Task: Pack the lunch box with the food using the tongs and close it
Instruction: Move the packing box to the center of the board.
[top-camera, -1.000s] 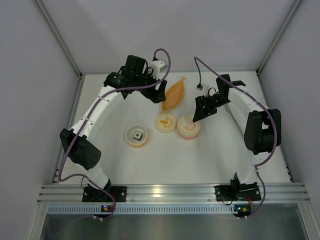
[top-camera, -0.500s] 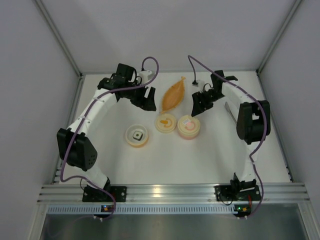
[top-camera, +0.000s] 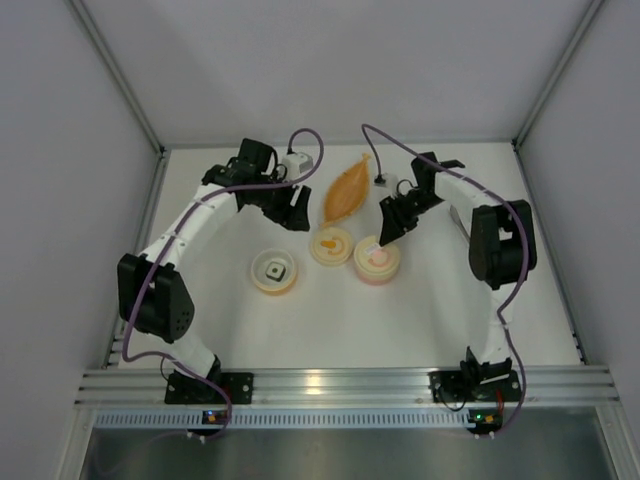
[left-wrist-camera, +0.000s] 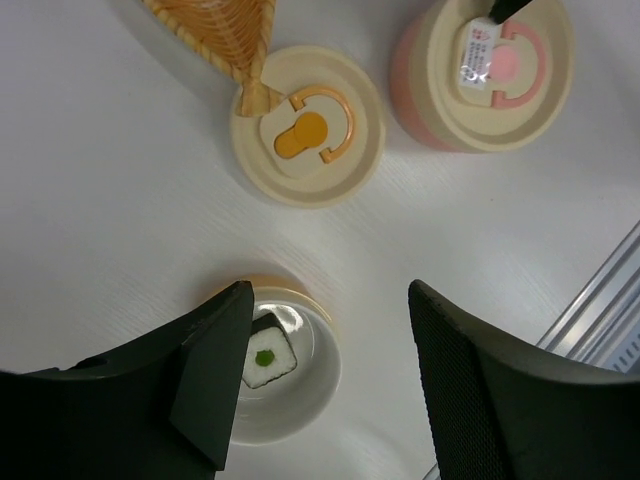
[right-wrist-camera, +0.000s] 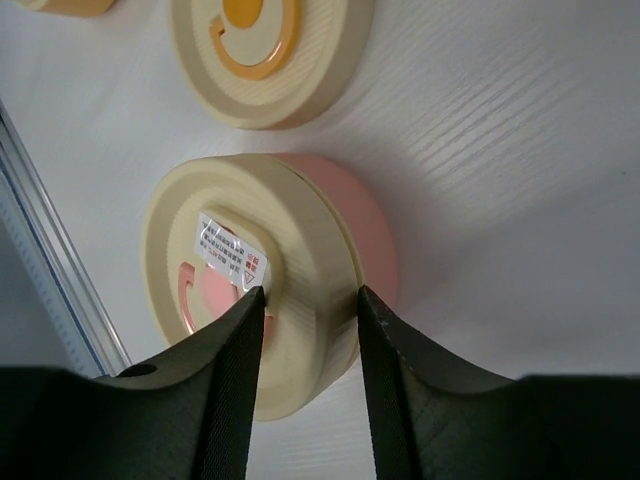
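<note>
A pink lunch box with a cream lid stands mid-table. My right gripper comes down on it from behind. One finger sits in the lid's recess by the pink handle, the other presses the outer rim, so the jaws pinch the lid's edge. The food I see is a black block with a white patch, lying in an open white bowl. My left gripper hangs open above that bowl, holding nothing. The tongs lie at the right of the table, partly hidden by my right arm.
A second cream lid with an orange handle lies between the bowl and the pink box. The orange leaf-shaped tray lies just behind it. White walls close off the back and sides, with an aluminium rail at the front.
My right gripper has swung back down onto the pink box's lid and narrowed its jaws onto the rim. My left gripper has shifted slightly over the table's left centre, jaws a little narrower.
</note>
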